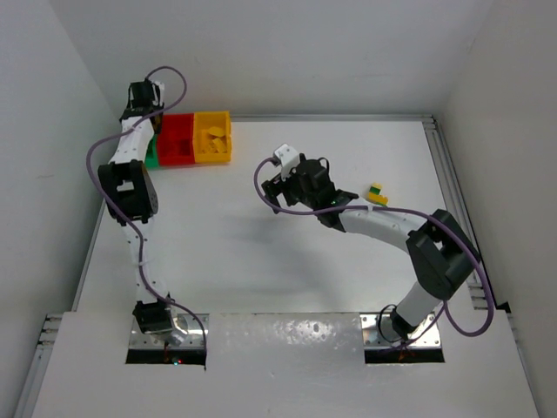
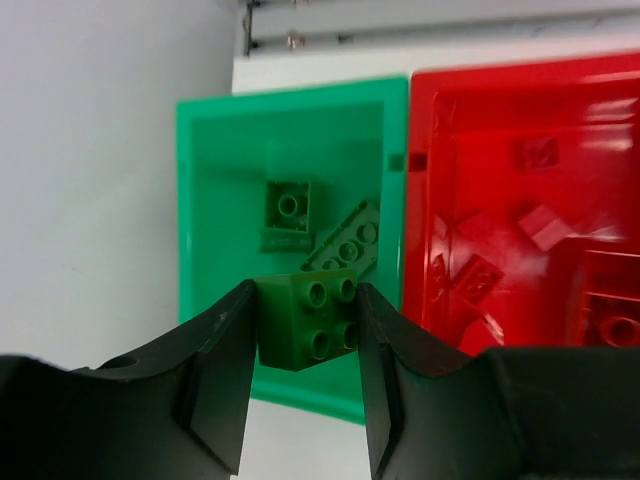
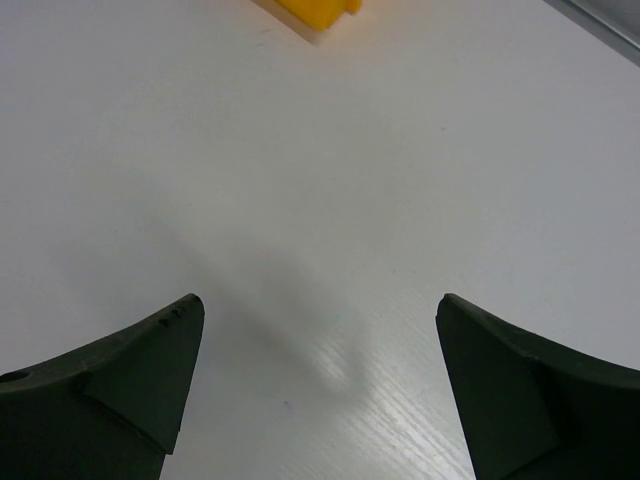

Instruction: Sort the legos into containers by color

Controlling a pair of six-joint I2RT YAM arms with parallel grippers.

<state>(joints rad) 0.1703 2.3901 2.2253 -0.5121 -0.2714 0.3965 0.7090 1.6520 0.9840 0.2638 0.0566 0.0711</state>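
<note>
My left gripper is shut on a dark green lego brick and holds it over the near rim of the green bin. Two green legos lie in that bin. The red bin beside it holds several red legos. In the top view the left gripper is at the far left, and its arm hides most of the green bin. The yellow bin holds yellow legos. My right gripper is open and empty over bare table, also seen mid-table in the top view.
A yellow lego with a small green one lies on the table behind the right arm. A yellow piece is cut off at the top of the right wrist view. Walls close in at the left and back. A metal rail runs along the table's right edge.
</note>
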